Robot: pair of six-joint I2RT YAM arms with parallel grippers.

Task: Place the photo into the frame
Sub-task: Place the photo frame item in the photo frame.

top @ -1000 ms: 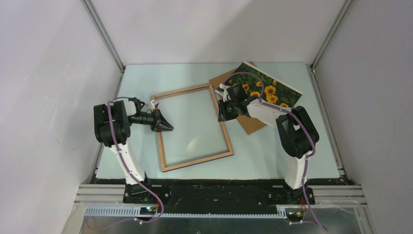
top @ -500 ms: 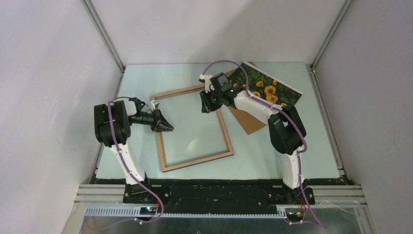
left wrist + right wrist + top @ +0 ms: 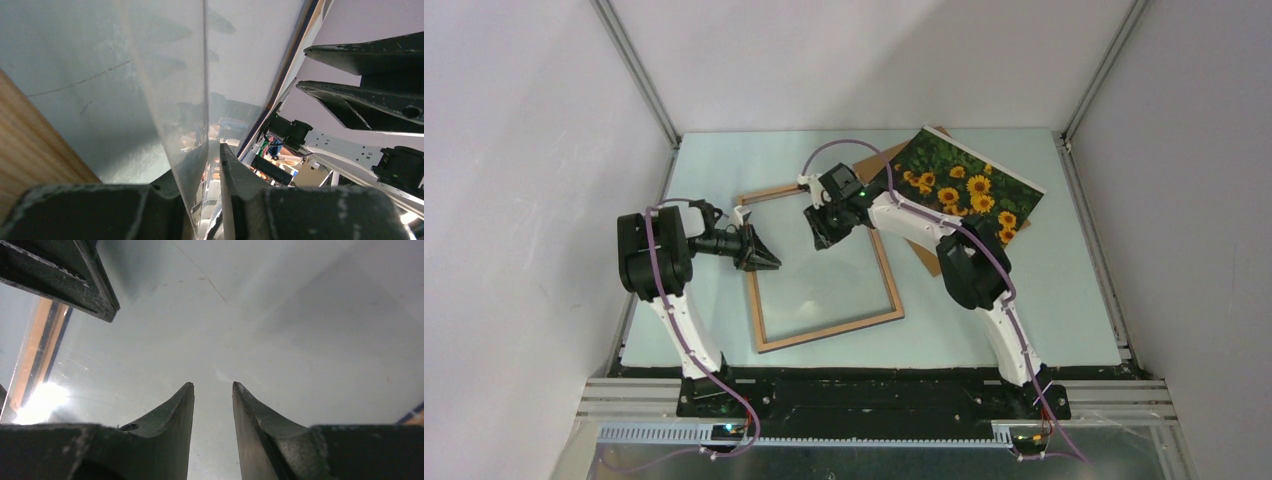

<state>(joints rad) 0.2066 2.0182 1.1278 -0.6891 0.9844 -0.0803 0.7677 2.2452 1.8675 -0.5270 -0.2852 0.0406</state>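
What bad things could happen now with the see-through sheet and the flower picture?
1. The left gripper seems to pinch only the edge of the clear pane, so the pane could slip out or bend.
2. The right gripper hangs open just above the pane, inside the frame. Pushing down might scratch the pane or shove the frame.
3. The photo lies on the brown backing board, so a grab might catch both.

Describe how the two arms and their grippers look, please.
The left arm and the right arm have white links, black joint housings and a purple cable alongside. The left gripper and the right gripper have black, tapering, pointed fingers.
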